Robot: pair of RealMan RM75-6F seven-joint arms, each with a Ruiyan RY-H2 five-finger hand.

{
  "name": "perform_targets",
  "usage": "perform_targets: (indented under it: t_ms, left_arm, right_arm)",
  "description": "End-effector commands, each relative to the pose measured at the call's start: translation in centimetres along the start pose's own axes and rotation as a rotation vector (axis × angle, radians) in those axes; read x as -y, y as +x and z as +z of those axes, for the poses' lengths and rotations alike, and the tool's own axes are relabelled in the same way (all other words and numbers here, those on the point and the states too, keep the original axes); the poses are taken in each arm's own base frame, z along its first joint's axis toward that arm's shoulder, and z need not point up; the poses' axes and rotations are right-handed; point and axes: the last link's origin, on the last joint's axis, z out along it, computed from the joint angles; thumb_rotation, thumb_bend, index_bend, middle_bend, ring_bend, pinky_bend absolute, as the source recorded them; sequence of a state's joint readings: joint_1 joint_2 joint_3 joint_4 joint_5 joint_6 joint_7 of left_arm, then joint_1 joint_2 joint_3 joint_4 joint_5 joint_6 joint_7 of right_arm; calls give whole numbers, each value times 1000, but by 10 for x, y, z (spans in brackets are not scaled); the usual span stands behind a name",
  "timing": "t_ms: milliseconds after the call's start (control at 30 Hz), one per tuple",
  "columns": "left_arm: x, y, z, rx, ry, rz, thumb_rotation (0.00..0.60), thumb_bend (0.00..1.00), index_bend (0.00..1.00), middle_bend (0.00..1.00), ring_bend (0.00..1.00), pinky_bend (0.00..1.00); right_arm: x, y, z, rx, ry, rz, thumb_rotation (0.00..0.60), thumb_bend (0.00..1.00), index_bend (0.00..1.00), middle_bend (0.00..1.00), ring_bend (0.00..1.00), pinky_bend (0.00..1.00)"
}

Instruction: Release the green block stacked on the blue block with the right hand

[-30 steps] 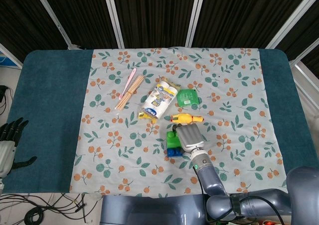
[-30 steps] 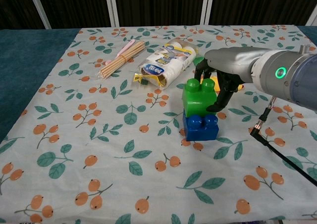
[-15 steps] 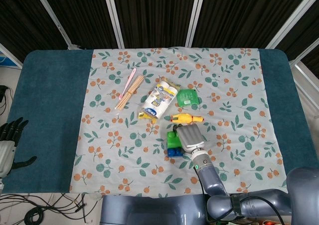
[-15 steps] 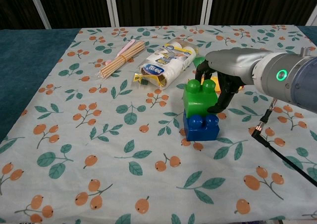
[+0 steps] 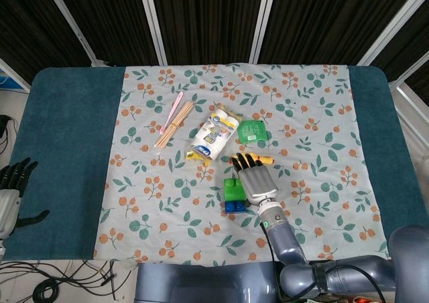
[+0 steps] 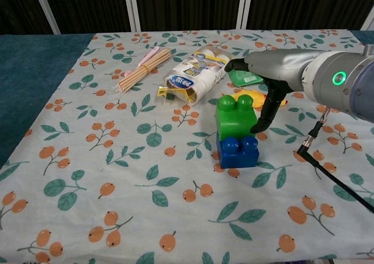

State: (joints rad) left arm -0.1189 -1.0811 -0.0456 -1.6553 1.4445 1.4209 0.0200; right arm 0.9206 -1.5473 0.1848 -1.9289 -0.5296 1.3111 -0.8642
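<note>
The dark fingers of the right hand are seen spread wide and stretched out flat above the table, nothing being gripped; only the thumb tip hangs down close beside the right face of the green plastic studded block, and contact there cannot be judged. That green block is stacked off-centre on the blue plastic studded block, which rests on the leaf-and-berry patterned cloth. Beyond the hand a yellow rubber chicken toy lies partly hidden. At the table's left edge, the left hand is held with fingers apart, empty.
</note>
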Motion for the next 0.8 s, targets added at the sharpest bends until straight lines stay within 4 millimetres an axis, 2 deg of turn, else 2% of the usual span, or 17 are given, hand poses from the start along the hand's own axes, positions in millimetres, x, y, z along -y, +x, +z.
perform_targets:
  t_ms: [33,100,200,367,433,600,800]
  left_arm:
    - [0,0,0,-1,1,2,600,25,0,0,0,0]
    - [0,0,0,0,1,4,600,25,0,0,0,0]
    - [0,0,0,-1,0,9,600,25,0,0,0,0]
    - [-1,0,-1,-4,-4,8,600,25,0,0,0,0]
    - [-1,0,-1,-9,-8,13,600,25,0,0,0,0]
    - [-2,-2,-2,-7,-9,34,600,25,0,0,0,0]
    - [-2,-3,-3,-20,-5,54,600,25,0,0,0,0]
  right_arm:
    - [-3,7,-6,-29,2,21,600,78,0,0,0,199]
    - [-8,12,-11,-44,3,24,600,78,0,0,0,199]
    - [-25,21,-25,-86,-6,0,600,78,0,0,0,198]
    - [-76,28,-61,-163,-64,-26,600,70,0,0,0,198]
    - [-95,27,-76,-185,-84,-28,600,64,0,0,0,195]
    - [-151,10,-127,-227,-142,-45,600,55,0,0,0,168]
    - [-192,-7,-170,-285,-182,-73,600,54,0,0,0,160]
